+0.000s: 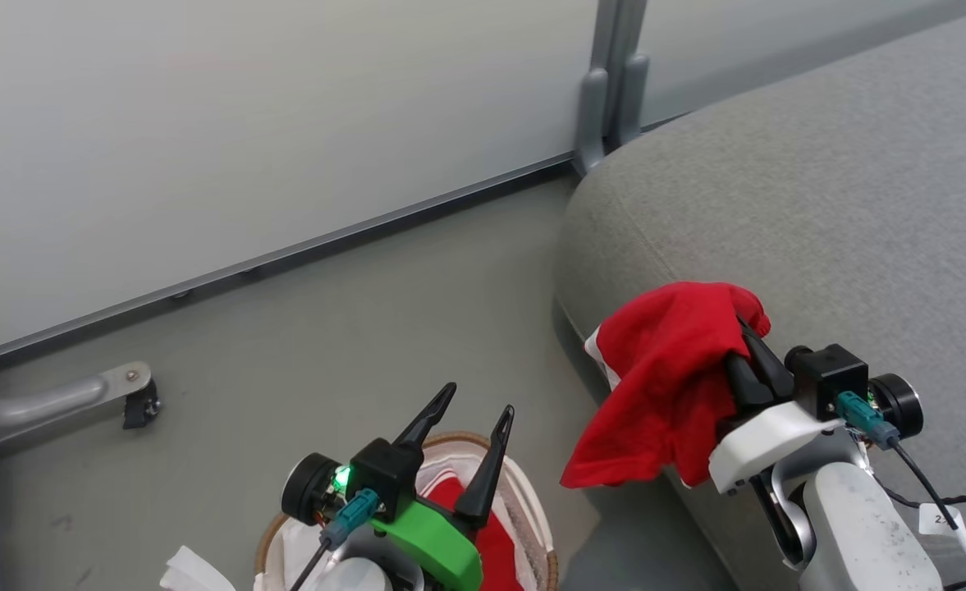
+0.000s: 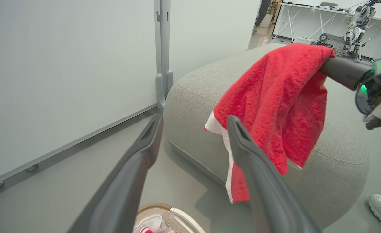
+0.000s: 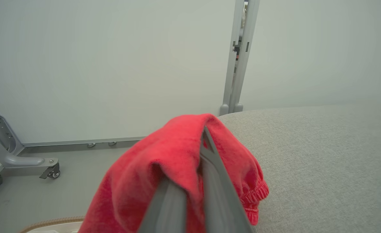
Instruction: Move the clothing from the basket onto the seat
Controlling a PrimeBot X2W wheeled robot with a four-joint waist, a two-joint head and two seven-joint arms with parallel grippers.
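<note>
Grey floor (image 1: pixel 351 328) — basket (image 1: pixel 545 550), seat (image 1: pixel 819 205), castered partition foot (image 1: pixel 80 398)

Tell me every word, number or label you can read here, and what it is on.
"2": on the small white tag on the black cable; what follows is too small to read.
Lettering on the dark round part of the right wrist: too blurred to read.
Nothing else legible.

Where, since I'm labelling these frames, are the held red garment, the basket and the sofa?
red garment (image 1: pixel 663 369), head view, hanging fabric middle.
basket (image 1: pixel 460 437), head view, brown rim.
sofa (image 1: pixel 819 205), head view, bare top.
</note>
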